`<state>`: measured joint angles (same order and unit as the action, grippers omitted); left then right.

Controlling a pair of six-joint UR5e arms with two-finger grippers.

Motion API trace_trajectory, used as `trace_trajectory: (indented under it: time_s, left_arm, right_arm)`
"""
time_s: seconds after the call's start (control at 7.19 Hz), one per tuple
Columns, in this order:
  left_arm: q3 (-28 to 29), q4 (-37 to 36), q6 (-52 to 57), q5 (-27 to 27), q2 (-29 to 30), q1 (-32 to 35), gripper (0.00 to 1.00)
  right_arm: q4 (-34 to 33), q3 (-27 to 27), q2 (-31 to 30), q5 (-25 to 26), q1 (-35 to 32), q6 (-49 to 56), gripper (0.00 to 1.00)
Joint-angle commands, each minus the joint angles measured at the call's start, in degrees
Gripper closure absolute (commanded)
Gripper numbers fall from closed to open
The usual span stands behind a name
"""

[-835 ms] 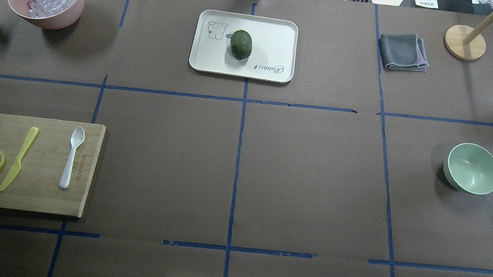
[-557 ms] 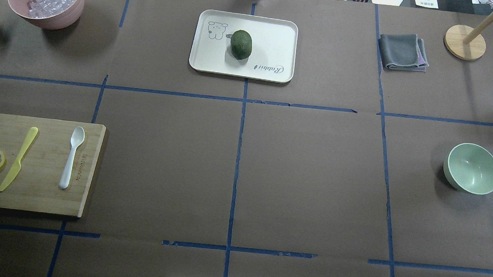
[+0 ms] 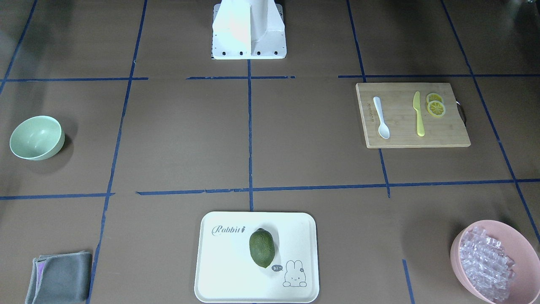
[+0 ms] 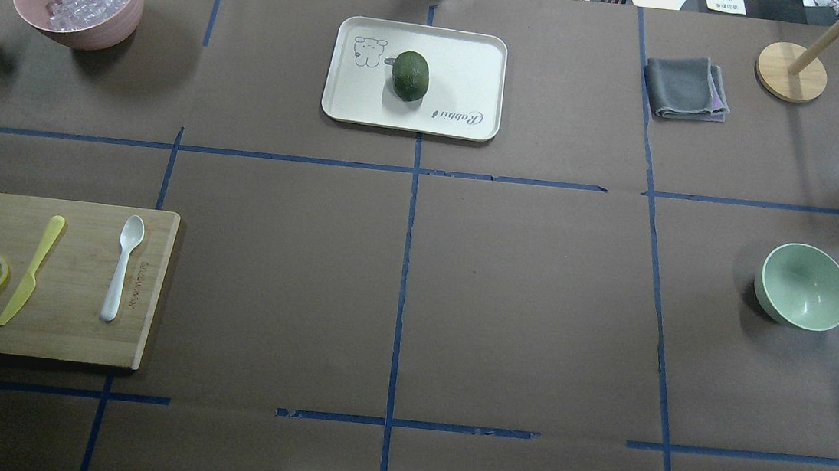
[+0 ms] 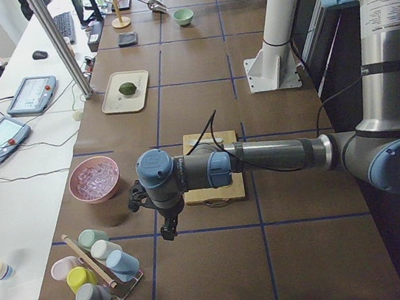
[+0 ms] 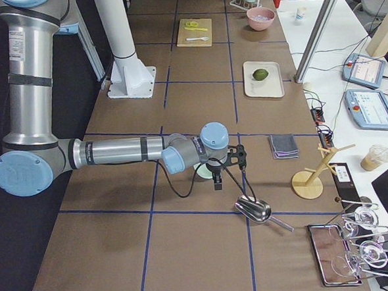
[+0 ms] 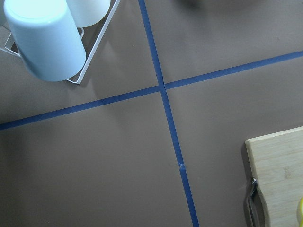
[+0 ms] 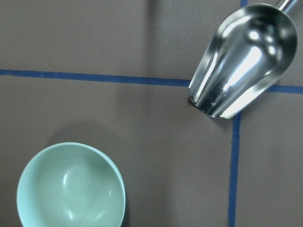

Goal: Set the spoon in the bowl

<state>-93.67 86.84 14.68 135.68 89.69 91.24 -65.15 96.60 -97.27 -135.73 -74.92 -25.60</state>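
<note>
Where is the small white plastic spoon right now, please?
Overhead view, left side: the white plastic spoon lies on the wooden cutting board, beside the yellow plastic knife.

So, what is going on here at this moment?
Nothing is being handled yet. The white spoon lies on the wooden cutting board beside the yellow knife, on the robot's left. The mint-green bowl stands empty on the far right. The left gripper hovers beyond the board's end, the right gripper by the bowl; open or shut, I cannot tell.
</note>
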Motion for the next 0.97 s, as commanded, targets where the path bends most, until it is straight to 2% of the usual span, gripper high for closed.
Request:
trace_trajectory:
  time_s: [0.0, 0.28, 0.42, 0.56, 0.7, 0.83]
  left_arm:
    - [-0.20, 0.00, 0.00, 0.03, -0.13, -0.01, 0.00]
    - [-0.11, 0.00, 0.00, 0.03, -0.13, -0.01, 0.00]
    - [-0.20, 0.00, 0.09, 0.11, -0.13, -0.01, 0.00]
    - [-0.20, 0.09, 0.09, 0.11, -0.13, 0.08, 0.00]
    - [-0.11, 0.09, 0.09, 0.11, -0.21, 0.00, 0.00]
    - [-0.20, 0.09, 0.09, 0.11, -0.21, 0.08, 0.00]
  right_arm:
    - [10.21, -2.47, 0.07, 5.80, 8.71, -12.85, 0.01]
    - [10.31, -4.83, 1.03, 6.44, 11.46, -12.98, 0.07]
    - [10.22, -4.93, 1.03, 6.36, 11.81, -12.89, 0.25]
    - [10.22, -5.02, 1.03, 6.53, 12.34, -12.37, 0.56]
    - [10.22, -5.02, 1.03, 6.45, 12.43, -12.10, 0.76]
    - [10.22, -4.93, 0.95, 6.44, 12.35, -11.93, 0.91]
